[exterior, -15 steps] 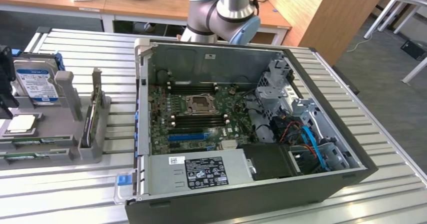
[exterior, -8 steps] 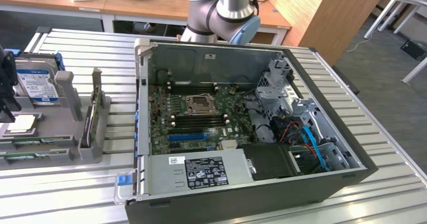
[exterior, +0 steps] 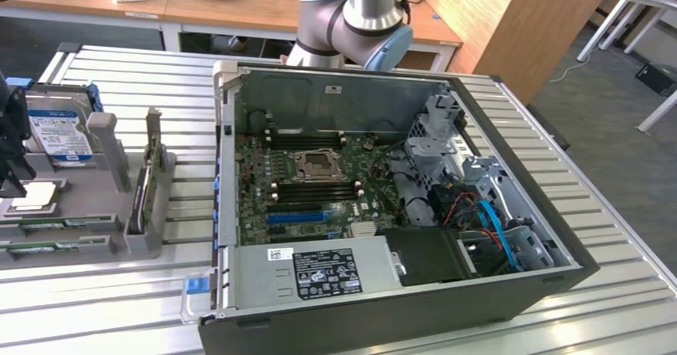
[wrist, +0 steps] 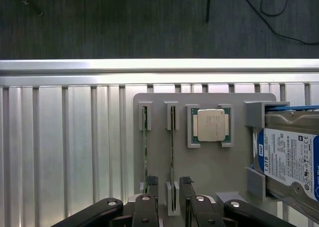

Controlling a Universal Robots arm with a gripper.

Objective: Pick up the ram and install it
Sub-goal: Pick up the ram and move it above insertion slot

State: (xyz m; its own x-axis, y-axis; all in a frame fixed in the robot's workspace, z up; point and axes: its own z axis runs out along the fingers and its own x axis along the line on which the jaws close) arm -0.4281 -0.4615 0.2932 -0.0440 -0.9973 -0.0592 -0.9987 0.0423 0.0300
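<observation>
Two ram sticks stand on edge in slots of a grey holder (wrist: 209,162). One ram stick (wrist: 172,137) runs straight between my two black fingers (wrist: 152,187), which stand on either side of it without touching. The second stick (wrist: 145,142) lies one slot further from the CPU. My gripper (wrist: 169,197) is open above the holder's edge. In the exterior view the gripper (exterior: 11,157) hangs at the far left over the holder (exterior: 106,196), and the sticks (exterior: 47,227) show as thin green strips.
A CPU (wrist: 212,124) and a hard drive (wrist: 289,157) sit in the same holder. A green card with a metal bracket (exterior: 146,173) stands upright beside it. The open computer case (exterior: 227,173) holds the motherboard with its dark memory slots (exterior: 317,187) around the CPU socket (exterior: 315,165).
</observation>
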